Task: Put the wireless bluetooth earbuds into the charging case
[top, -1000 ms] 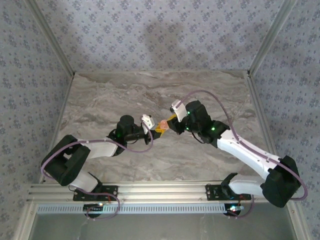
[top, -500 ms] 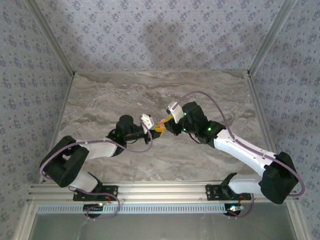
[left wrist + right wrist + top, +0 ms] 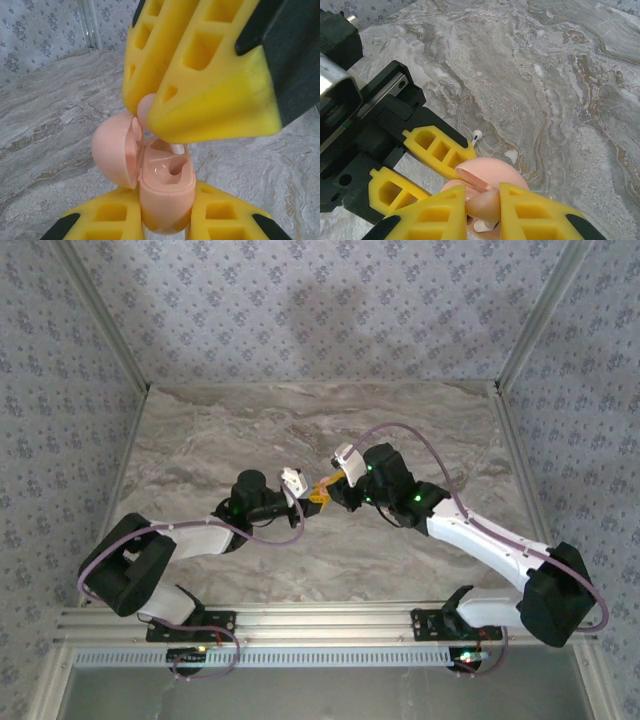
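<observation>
My left gripper (image 3: 165,194) is shut on the pink charging case (image 3: 167,185) and holds it upright above the table, its lid (image 3: 112,150) swung open to the left. From the left wrist, my right gripper (image 3: 145,113) is shut on one of the earbuds (image 3: 145,107); its head looks pinkish and its white stem (image 3: 177,148) dips into the case's far socket. The near socket (image 3: 175,169) is empty. From the right wrist, my right gripper (image 3: 483,200) pinches that earbud (image 3: 482,207) over the case lid (image 3: 492,170). A second white earbud (image 3: 477,135) lies on the table below.
The marble tabletop (image 3: 400,430) is fenced by patterned walls and metal posts. Both grippers meet at mid-table, the left gripper (image 3: 305,502) and the right gripper (image 3: 330,487) over the case (image 3: 318,496). An aluminium rail (image 3: 320,620) runs along the near edge.
My right gripper has shifted a little left, closing in over the case held by the left gripper. The left arm has hardly moved.
</observation>
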Available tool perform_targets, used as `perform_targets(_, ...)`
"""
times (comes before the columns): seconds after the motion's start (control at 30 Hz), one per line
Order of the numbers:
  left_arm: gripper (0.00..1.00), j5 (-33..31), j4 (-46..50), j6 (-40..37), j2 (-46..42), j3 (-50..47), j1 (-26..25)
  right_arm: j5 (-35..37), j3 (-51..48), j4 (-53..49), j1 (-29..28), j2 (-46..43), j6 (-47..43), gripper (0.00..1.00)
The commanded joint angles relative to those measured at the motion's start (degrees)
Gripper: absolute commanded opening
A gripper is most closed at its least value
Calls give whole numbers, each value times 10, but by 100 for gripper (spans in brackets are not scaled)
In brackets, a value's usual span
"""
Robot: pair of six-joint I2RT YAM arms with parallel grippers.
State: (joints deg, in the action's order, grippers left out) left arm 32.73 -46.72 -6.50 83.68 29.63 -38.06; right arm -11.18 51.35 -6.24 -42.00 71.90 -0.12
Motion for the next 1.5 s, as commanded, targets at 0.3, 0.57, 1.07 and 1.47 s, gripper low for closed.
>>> perform_targets(0.3, 19, -4, -19, 3, -18, -1, -6, 5, 15, 3, -10, -32, -16, 20)
perform_targets(0.57, 19, -2, -21, 4, -22, 0, -6, 2, 16, 5, -11, -8, -16, 20)
perform_targets(1.07, 19, -12, -23, 8, -40, -7, -6, -12, 20, -9, -11, 14, -21, 20)
perform_targets(1.47, 19, -12, -14, 2, -48, -6, -6, 7, 49, -56, -28, 27, -60, 21)
